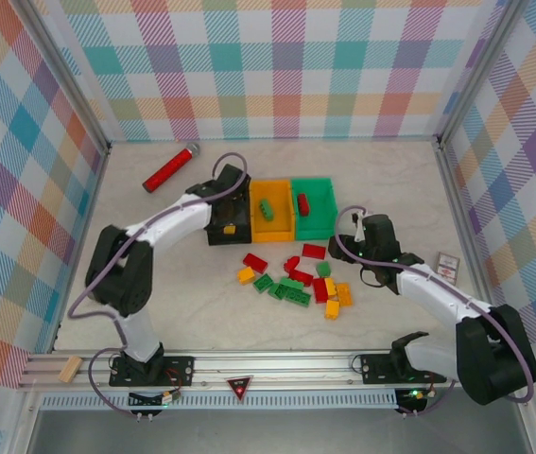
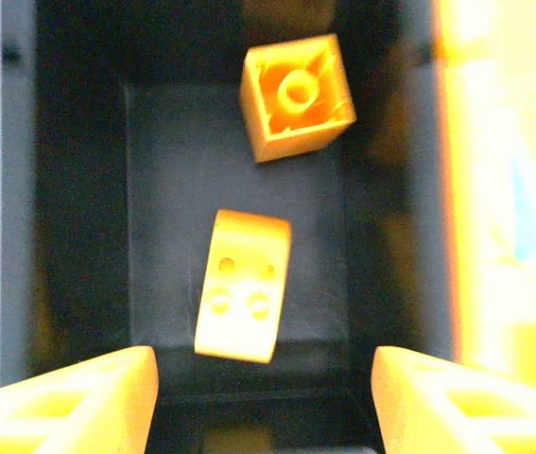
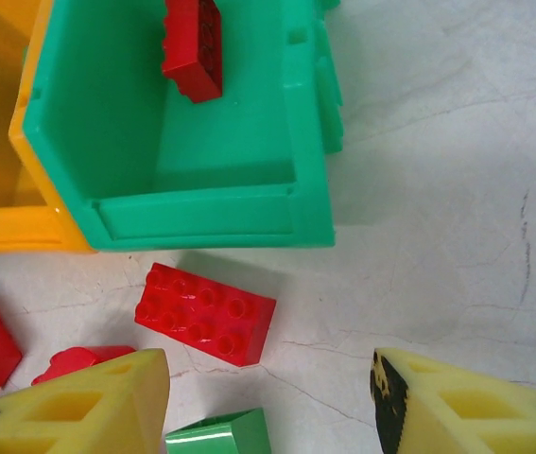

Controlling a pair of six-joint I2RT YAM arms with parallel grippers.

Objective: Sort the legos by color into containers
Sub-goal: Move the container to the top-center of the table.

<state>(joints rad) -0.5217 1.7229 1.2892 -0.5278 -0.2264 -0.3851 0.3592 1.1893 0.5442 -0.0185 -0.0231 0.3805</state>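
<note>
1. Left tool (image 2: 263,397) hangs over the black bin (image 2: 69,208), fingers apart and empty; two yellow-orange legos (image 2: 242,288) lie inside.
2. Right tool (image 3: 268,407) I see spread apart too, empty, low over the table (image 3: 438,189) beside the green bin (image 3: 310,123), which holds a red lego (image 3: 195,47).
3. Loose legos (image 1: 296,279) lie scattered before the bins.
</note>
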